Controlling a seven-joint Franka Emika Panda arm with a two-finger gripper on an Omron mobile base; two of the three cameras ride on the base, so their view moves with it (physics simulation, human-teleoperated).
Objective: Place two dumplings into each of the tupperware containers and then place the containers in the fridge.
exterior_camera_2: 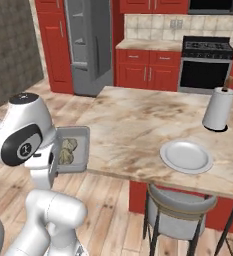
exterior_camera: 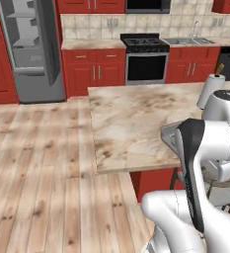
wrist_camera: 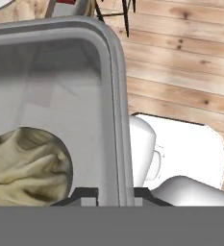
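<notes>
- Two dumplings [exterior_camera_2: 68, 149] lie side by side inside a tupperware container [exterior_camera_2: 81, 134] in the right base view. The tray hangs tilted at the near left corner of the island counter [exterior_camera_2: 138, 125], beside the arm's wrist, seemingly off the surface. A white plate [exterior_camera_2: 186, 156] and a paper towel roll [exterior_camera_2: 218, 109] stand further right on the counter, and the fridge [exterior_camera_2: 90, 45] stands well beyond, across the floor.
- One grey corner of the container [exterior_camera: 169, 132] peeks out behind the arm in the left base view, at the counter's near edge. The fridge [exterior_camera: 30, 49] stands open at upper left, its shelves showing.
- One dumpling [wrist_camera: 27, 166] shows in the hand view inside the container [wrist_camera: 114, 96], whose rim runs straight down between the fingertips; the gripper [wrist_camera: 116, 194] is clamped on that rim, with wooden floor beyond.
- Step in hand, by my reading: carrying this filled container to the fridge. The next move calls for keeping the tray level so nothing rolls out, and bringing it across to an open shelf.
</notes>
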